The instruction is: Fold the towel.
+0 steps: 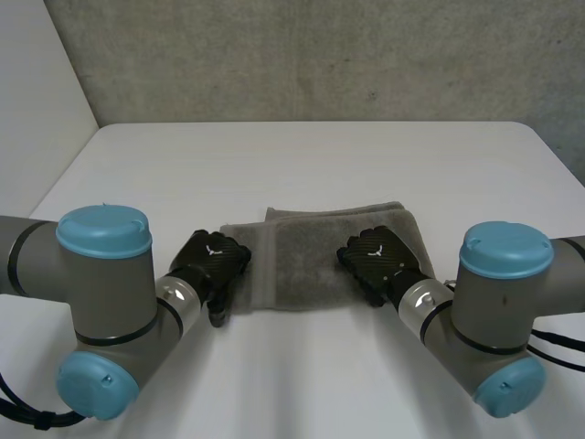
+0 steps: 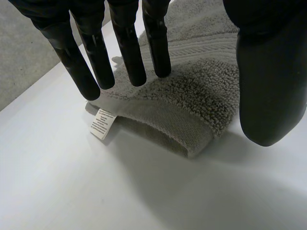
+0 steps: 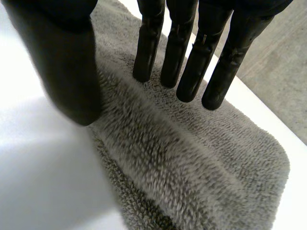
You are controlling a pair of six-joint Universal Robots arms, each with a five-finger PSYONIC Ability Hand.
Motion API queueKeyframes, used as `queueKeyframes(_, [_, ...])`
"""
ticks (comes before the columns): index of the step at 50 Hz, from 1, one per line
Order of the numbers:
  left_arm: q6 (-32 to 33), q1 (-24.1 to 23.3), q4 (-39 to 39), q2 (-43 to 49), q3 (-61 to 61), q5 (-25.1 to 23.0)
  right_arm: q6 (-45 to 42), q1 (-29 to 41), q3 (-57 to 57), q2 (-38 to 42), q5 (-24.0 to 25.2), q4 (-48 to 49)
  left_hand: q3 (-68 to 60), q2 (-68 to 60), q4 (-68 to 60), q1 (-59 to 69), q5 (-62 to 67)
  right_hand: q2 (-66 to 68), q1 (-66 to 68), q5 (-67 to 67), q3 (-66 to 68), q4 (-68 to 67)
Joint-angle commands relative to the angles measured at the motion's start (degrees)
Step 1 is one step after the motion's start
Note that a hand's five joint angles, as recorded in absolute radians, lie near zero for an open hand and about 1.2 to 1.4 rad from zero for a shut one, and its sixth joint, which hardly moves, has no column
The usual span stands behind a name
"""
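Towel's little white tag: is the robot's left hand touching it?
Apart. The left wrist view shows the white tag at the towel's corner, with a strip of towel between it and the left hand's straight fingers.

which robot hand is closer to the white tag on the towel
Left. The left robot hand holds straight fingers over the towel corner where the tag sticks out, just beside its fingertips. The right robot hand is over the towel's opposite end.

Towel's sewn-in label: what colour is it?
The label is white with fine dark print; best seen in the left wrist view.
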State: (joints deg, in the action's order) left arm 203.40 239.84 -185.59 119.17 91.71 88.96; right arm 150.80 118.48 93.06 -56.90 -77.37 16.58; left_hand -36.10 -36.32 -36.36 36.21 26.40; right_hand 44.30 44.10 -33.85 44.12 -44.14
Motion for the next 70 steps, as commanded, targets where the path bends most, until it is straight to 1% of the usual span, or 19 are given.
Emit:
queueKeyframes(1, [-0.02,0.01,-0.38,0.19,-0.12,-0.1,-0.24,-0.09,-2.97,2.85,-0.32,0.03,-0.86,-0.63,-0.6,0.75,0.56,15.35,15.55,-15.8,15.53,-15.51])
queueKeyframes(5, [-0.02,-0.08,-1.0,0.97,-0.39,-0.28,-0.24,-0.88,-2.71,1.63,-1.02,0.91,-9.9,-9.67,-9.64,9.79,9.6,35.65,35.86,-36.1,35.84,-35.81])
queueKeyframes(11, [0.42,-0.87,-1.79,3.79,-2.32,-0.37,-0.07,-0.97,-1.57,-2.86,-4.19,2.05,-24.24,-24.02,-23.98,24.13,23.94,35.7,35.9,-36.15,35.88,-35.86])
queueKeyframes(14, [1.65,-1.83,-3.37,6.94,-5.74,-0.1,-0.24,-2.2,-0.52,-5.23,-6.03,1.88,-43.87,-43.64,-43.61,43.76,43.57,35.7,35.9,-36.15,35.88,-35.86])
queueKeyframes(21, [1.39,-4.03,-4.87,9.5,-11.73,0.6,-2.0,-3.7,1.24,-5.68,-7.97,1.44,-43.9,-43.68,-43.64,43.79,43.6,35.7,35.9,-36.15,35.88,-35.86])
queueKeyframes(28, [1.04,-7.19,-4.95,9.86,-15.5,0.77,-8.84,-6.77,5.02,-6.38,-10.78,2.14,-43.9,-43.68,-43.64,43.79,43.6,35.7,35.9,-36.15,35.88,-35.86])
queueKeyframes(40, [1.21,-10.01,-5.22,10.91,-14.1,0.95,-10.44,-7.56,8.1,-7.17,-10.52,2.14,-43.9,-43.68,-43.64,43.79,43.6,33.23,33.44,-33.68,33.42,-33.39])
queueKeyframes(41, [1.21,-10.18,-5.22,11.0,-13.66,0.95,-10.35,-7.91,8.71,-7.17,-10.35,2.23,-43.9,-43.68,-43.64,43.79,43.6,14.42,14.62,-14.87,14.6,-14.58])
queueKeyframes(42, [1.21,-10.18,-5.22,11.0,-13.66,0.95,-10.35,-7.92,8.71,-7.17,-10.34,2.23,-43.9,-43.68,-43.64,43.79,43.6,14.23,14.43,-14.68,14.41,-14.39])
queueKeyframes(43, [1.3,-10.18,-5.22,11.0,-13.23,0.95,-10.09,-8.0,9.24,-7.43,-10.34,2.23,-43.9,-43.68,-43.64,43.79,43.6,-8.92,-8.72,8.47,-8.74,8.76])
queueKeyframes(46, [1.21,-10.18,-5.22,10.56,-12.78,1.21,-9.74,-8.0,10.03,-8.74,-9.47,2.41,-43.9,-43.68,-43.64,43.79,43.6,-14.87,-14.67,14.42,-14.69,14.71])
queueKeyframes(47, [1.04,-10.18,-5.04,10.12,-12.52,1.91,-9.47,-8.18,10.55,-9.97,-8.33,2.49,-35.93,-35.7,-35.67,35.82,35.63,-15.87,-15.67,15.42,-15.69,15.71])
queueKeyframes(48, [1.04,-10.18,-5.04,10.12,-12.52,1.92,-9.47,-8.18,10.56,-9.98,-8.32,2.49,-35.85,-35.62,-35.59,35.74,35.55,-15.88,-15.68,15.43,-15.7,15.72])
queueKeyframes(49, [0.95,-10.1,-5.04,9.34,-12.08,3.05,-9.3,-8.87,11.34,-11.2,-6.84,2.58,-23.86,-23.63,-23.6,23.75,23.56,-16.22,-16.01,15.77,-16.03,16.06])
queueKeyframes(50, [0.95,-10.1,-5.04,9.33,-12.08,3.06,-9.29,-8.88,11.35,-11.21,-6.83,2.58,-23.74,-23.51,-23.48,23.63,23.44,-16.22,-16.02,15.77,-16.04,16.06])
queueKeyframes(52, [0.77,-10.1,-5.48,6.79,-11.2,5.6,-9.29,-12.12,13.19,-12.27,-3.68,3.02,-6.97,-6.75,-6.72,6.86,6.67,-15.22,-15.01,14.77,-15.04,15.06])
queueKeyframes(56, [0.07,-9.75,-5.48,4.06,-10.94,6.66,-9.91,-14.85,14.6,-11.57,-0.16,4.51,-4.23,-4.01,-3.98,4.12,3.93,-13.54,-13.33,13.08,-13.35,13.37])
queueKeyframes(60, [-1.16,-9.57,-5.48,2.65,-10.94,6.66,-10.35,-15.3,14.34,-9.54,-0.32,5.66,-3.89,-3.66,-3.63,3.78,3.59,-12.18,-11.98,11.73,-12.0,12.02])
queueKeyframes(70, [-5.03,-9.04,-4.87,1.77,-10.94,6.58,-10.44,-18.55,13.64,-8.93,-0.24,6.63,-3.72,-3.5,-3.46,3.61,3.42,15.4,15.61,-15.85,15.59,-15.56])
